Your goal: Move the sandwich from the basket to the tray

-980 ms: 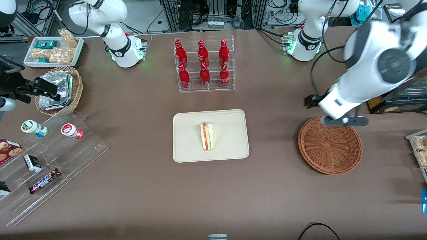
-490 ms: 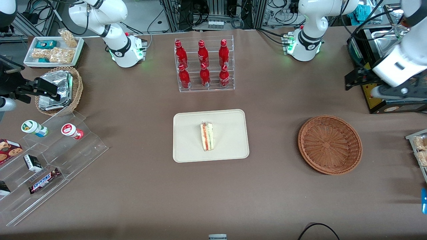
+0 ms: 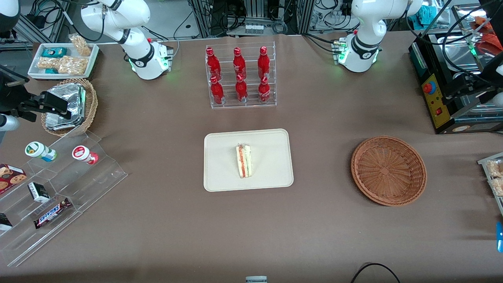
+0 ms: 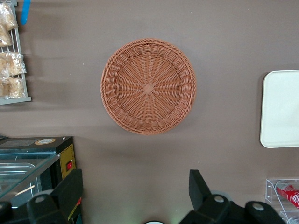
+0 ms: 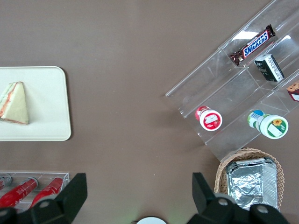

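- Brown tabletop (image 3: 314,236) carries the tray (image 3: 267,173) at its middle and the basket (image 3: 388,170) toward the working arm's end, well apart.
- Sandwich (image 3: 243,160) stands on edge in the tray, long axis running toward the front camera, filling edge facing up.
- Basket holds nothing.
- Clear rack (image 3: 240,75), farther from the front camera than the tray, holds six red bottles (image 3: 239,74).
- Gripper (image 4: 135,198) hangs high above the tabletop near the basket, fingers (image 4: 199,189) spread wide, gripping nothing.
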Controlling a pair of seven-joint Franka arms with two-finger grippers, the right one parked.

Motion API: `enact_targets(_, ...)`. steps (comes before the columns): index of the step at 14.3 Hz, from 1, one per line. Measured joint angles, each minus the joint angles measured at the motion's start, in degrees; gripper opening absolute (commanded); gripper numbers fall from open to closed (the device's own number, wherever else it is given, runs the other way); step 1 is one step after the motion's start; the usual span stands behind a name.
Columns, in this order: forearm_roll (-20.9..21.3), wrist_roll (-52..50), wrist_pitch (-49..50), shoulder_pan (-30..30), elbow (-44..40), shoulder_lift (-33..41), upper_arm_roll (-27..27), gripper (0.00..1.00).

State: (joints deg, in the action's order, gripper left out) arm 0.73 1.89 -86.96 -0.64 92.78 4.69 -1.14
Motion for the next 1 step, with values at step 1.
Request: enact_targets(1, 0.0, 0.0, -0.13, 0.66, -0.05, -0.45, 0.01, 1.0)
